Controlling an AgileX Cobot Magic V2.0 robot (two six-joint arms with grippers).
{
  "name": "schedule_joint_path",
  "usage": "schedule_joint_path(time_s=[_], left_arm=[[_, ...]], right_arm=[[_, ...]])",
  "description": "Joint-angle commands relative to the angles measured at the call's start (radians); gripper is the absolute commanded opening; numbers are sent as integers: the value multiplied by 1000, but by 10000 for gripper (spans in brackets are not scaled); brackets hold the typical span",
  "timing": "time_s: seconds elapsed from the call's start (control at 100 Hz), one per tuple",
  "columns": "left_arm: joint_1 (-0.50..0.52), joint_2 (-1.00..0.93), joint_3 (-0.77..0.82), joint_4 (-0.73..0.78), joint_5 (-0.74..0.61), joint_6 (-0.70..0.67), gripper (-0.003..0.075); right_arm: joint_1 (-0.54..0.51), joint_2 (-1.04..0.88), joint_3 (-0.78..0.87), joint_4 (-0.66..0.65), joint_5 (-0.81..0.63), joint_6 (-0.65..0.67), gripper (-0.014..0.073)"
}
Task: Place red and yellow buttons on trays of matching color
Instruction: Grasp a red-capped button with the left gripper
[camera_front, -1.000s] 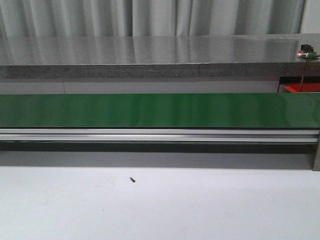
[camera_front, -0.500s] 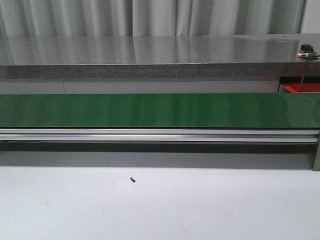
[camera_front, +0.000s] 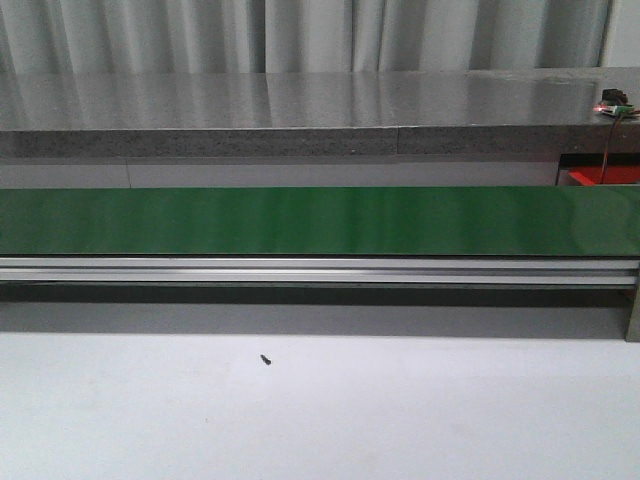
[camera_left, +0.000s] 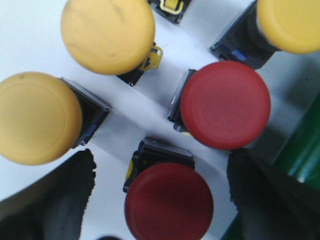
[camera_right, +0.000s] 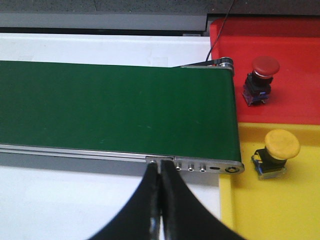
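Between my left gripper (camera_left: 157, 200) fingers: red button (camera_left: 169, 202), fingers spread, not touching.
Right gripper (camera_right: 160, 200): pressed together, holding nothing, over conveyor belt (camera_right: 115, 107).

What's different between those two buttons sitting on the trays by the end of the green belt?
The red button has a red cap and sits on the red tray; the yellow button has a yellow cap and sits on the yellow tray. The yellow one lies nearer the right hand. Both share a mushroom cap on a dark body and match their tray.
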Motion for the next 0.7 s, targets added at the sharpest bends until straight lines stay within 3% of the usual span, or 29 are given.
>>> schedule_joint_path(time_s=[0.0, 0.16, 0.23, 0.69], left_arm=[[2, -51, -31, -4, -30, -11, 383], [2, -51, -31, -4, -30, -11, 200], [2, -51, -31, -4, -30, -11, 165], [-5, -246, -31, 33, 32, -2, 158]], right_arm=[[-1, -5, -24, -2, -67, -8, -123], [-1, -5, -24, -2, -68, -8, -123], [-1, -5, -24, -2, -68, -8, -123], [-1, -5, -24, -2, -78, -8, -123]])
